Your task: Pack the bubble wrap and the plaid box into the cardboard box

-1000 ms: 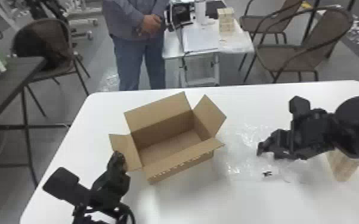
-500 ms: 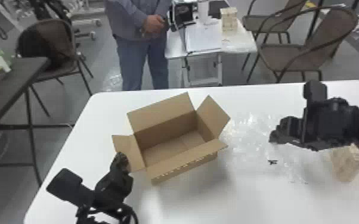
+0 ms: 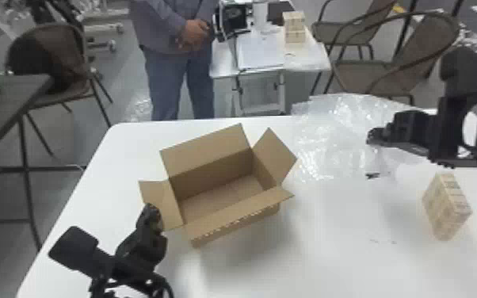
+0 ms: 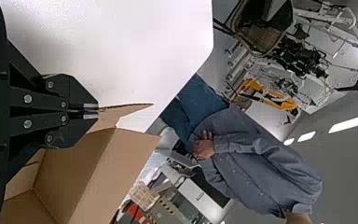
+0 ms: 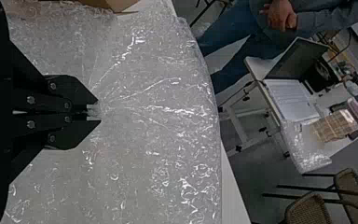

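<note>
We are looking down on a white table (image 3: 329, 257), where an open carton (image 3: 226, 194) is sitting at a slant, its four flaps spreading and its brown floor showing.

At the carton's left, our left gripper (image 3: 152, 212) is pinching the left flap (image 3: 164, 198), its two fingertips pressing together on the edge. In the left wrist view we are seeing that flap running out from between the tips.

Right of the carton and toward its far side, our right gripper (image 3: 370, 136) is holding the bubble wrap (image 3: 329, 138). Its fingers are closing tightly on the clear sheet, which is rising in part above the table; in the right wrist view, creases are fanning out from the tips.

The plaid box (image 3: 445, 208) is standing on the table, well to the right of the carton and nearer to us than the wrap. A small dark mark (image 3: 372, 175) is showing on the wrap, by its near edge.

Beyond the carton, a small stand (image 3: 261, 71) is holding papers and a pale checked block (image 3: 294, 27). Farther right, brown chairs (image 3: 402, 67) are standing on the floor.
</note>
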`<action>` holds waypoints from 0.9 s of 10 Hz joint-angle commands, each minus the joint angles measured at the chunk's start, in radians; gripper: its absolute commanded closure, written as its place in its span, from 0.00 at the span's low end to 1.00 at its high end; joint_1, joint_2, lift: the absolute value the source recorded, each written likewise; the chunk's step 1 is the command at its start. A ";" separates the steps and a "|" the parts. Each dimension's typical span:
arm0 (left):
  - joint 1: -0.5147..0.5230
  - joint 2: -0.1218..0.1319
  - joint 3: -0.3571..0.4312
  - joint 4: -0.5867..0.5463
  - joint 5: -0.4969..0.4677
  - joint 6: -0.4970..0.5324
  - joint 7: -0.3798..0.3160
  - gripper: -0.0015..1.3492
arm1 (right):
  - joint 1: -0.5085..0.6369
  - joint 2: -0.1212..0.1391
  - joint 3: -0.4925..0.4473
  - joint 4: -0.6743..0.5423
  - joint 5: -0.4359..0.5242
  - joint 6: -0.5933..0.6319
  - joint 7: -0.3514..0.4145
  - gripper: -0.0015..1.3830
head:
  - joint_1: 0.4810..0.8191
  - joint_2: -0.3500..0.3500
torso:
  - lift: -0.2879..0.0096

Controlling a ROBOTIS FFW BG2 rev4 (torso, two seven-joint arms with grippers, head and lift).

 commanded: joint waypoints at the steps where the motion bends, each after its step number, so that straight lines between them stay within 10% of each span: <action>1: -0.002 0.002 -0.002 -0.002 -0.003 0.006 0.001 0.89 | -0.023 -0.004 -0.021 -0.082 -0.041 0.055 -0.001 0.90 | 0.63 0.69 | 0.63; 6: -0.022 0.008 -0.009 0.000 -0.009 0.040 0.005 0.89 | -0.164 0.013 0.051 0.007 -0.185 0.112 0.003 0.90 | 0.63 0.73 | 0.63; 9: -0.033 0.014 -0.017 0.008 -0.006 0.046 0.005 0.89 | -0.241 0.068 0.207 0.165 -0.116 0.101 0.178 0.90 | 0.63 0.86 | 0.63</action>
